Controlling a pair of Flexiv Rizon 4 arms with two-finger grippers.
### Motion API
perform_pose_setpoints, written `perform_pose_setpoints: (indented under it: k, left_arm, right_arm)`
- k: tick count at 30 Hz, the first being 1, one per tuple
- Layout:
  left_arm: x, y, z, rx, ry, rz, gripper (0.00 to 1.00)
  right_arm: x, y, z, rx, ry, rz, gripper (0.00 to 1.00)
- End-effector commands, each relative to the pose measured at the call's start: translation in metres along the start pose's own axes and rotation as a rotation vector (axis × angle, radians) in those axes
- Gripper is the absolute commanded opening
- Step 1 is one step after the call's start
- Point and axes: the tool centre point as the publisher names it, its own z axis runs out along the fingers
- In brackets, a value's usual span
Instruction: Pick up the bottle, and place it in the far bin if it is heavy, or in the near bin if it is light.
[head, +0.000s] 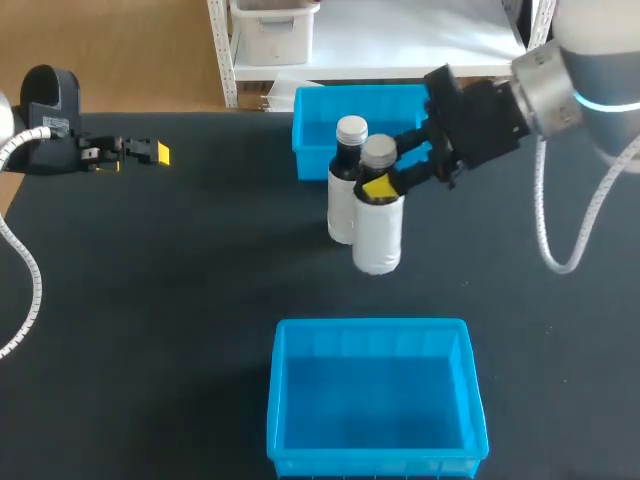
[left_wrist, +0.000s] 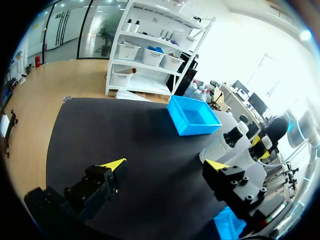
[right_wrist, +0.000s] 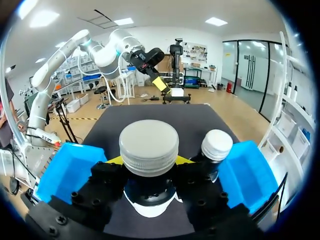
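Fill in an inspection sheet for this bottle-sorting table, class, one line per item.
surface: black table, bare between the bins but for the two bottles.
job's things: far bin and near bin, both blue and empty; held bottle between them, second bottle close beside it.
clutter: nothing seen.
grippers: right tool shut on the held bottle's neck; left tool open, holding nothing, over the table's left side.
cables: white hose hanging by the right arm, another by the left.
surroundings: nothing seen reaching over the table.
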Motion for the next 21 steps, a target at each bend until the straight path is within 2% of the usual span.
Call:
perform_pose_setpoints:
  k: [1,6,11,21]
  left_arm:
    - [0.0,0.0,0.0,0.0,0.0,0.0,1.0]
    - [0.0,0.0,0.0,0.0,0.0,0.0,1.0]
    - [0.0,0.0,0.0,0.0,0.0,0.0,1.0]
    - [0.0,0.0,0.0,0.0,0.0,0.0,1.0]
  right_arm:
    - [-0.004,0.009,-0.025,0.031,0.009,0.002,0.0]
    - [-0.013,0.011,-0.046,0.059,0.017,-0.004,0.0]
    - [-0.028,0.026,-0.061,0.069,0.007,-0.022,0.0]
    - [-0.048,0.066,-0.055,-0.025,-0.024,-0.053,0.0]
